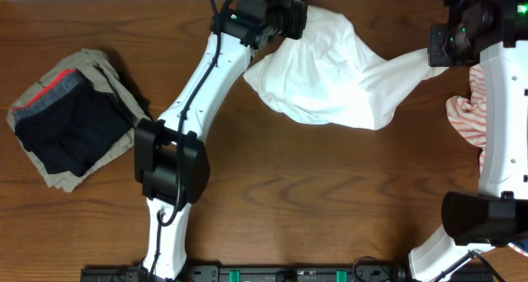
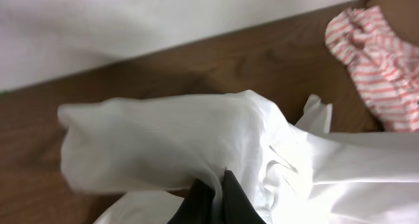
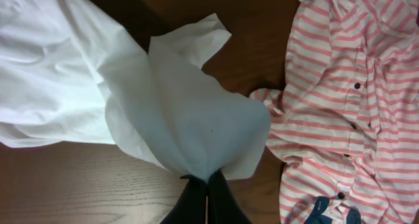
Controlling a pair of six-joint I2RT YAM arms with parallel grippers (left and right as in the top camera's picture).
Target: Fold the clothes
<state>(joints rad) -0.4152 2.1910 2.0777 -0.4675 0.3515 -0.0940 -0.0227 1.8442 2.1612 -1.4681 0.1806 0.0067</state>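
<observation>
The left gripper [image 2: 213, 180] pinches the white garment [image 2: 163, 139], a striped shirt [image 2: 383, 67] lying beyond.

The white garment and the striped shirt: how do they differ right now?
The white garment is plain; the striped shirt has pink-and-white stripes and dark buttons. The white garment is pinched by the left claw and right claw; the striped shirt lies ungripped on the table. Both are crumpled, unfolded.
</observation>
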